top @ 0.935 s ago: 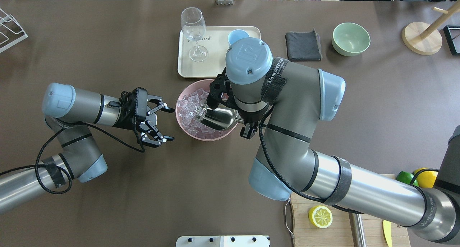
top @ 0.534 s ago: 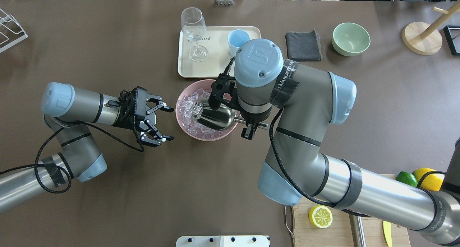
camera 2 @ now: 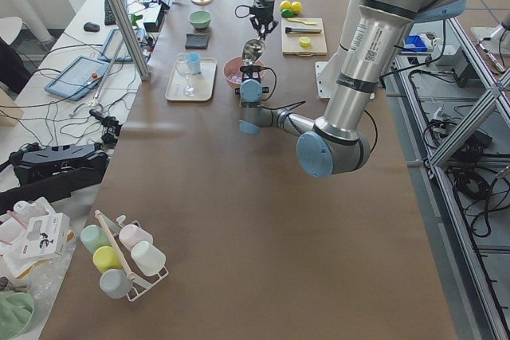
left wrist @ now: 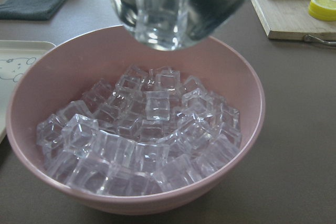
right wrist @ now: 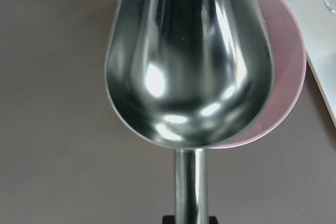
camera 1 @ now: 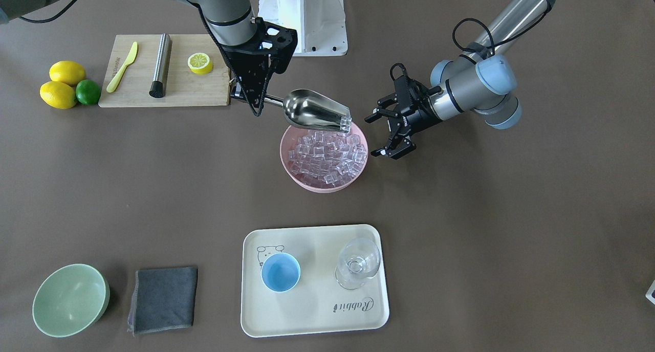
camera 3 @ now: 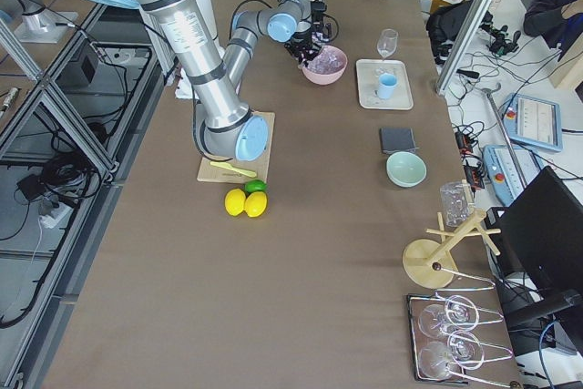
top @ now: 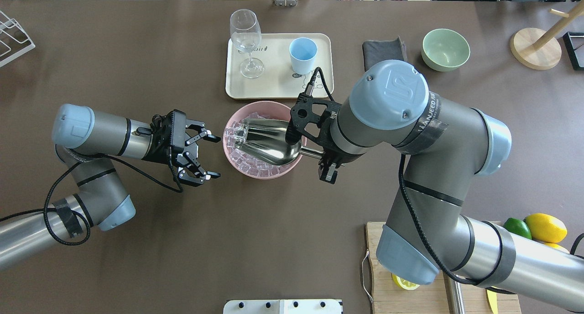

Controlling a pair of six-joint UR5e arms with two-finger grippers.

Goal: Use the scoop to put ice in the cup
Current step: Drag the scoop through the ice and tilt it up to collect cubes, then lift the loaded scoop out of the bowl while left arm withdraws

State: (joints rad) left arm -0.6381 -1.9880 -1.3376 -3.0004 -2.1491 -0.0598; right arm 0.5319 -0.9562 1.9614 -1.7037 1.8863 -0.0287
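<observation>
Above the pink bowl [camera 1: 317, 187], my right fingers [top: 327, 171] clench the scoop [camera 1: 312, 110], ice [left wrist: 160, 11] at its lip. Any dip before the cup [camera 1: 280, 272] could spill it; left fingers [top: 200, 136] splayed, empty.

Bare tabletop [camera 1: 317, 209] between pink bowl [camera 1: 317, 187] and tray [camera 1: 312, 316]; stemmed glass [camera 1: 358, 264] just beside cup [camera 1: 280, 272].

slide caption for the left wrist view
Shiny steel scoop, clear ice cube at its lip, over a pink bowl of ice
</observation>
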